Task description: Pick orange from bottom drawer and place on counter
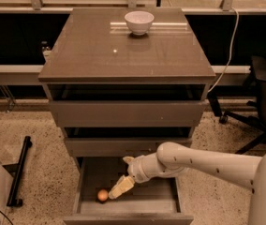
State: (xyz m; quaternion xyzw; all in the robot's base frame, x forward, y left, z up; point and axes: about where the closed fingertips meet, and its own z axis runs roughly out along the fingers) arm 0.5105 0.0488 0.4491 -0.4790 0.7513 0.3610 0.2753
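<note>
Seeing gripper [119, 189] low in open bottom drawer [148, 203], tip just right of orange [103, 195] (contact unclear) near the front-left corner; it's released, not clenched.

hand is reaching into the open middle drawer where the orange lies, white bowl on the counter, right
Wrong drawer: the camera view shows the pale hand reaching into the open grey-brown bottom drawer, beside the small round orange. The white round bowl is on the glossy grey-brown counter.
</note>
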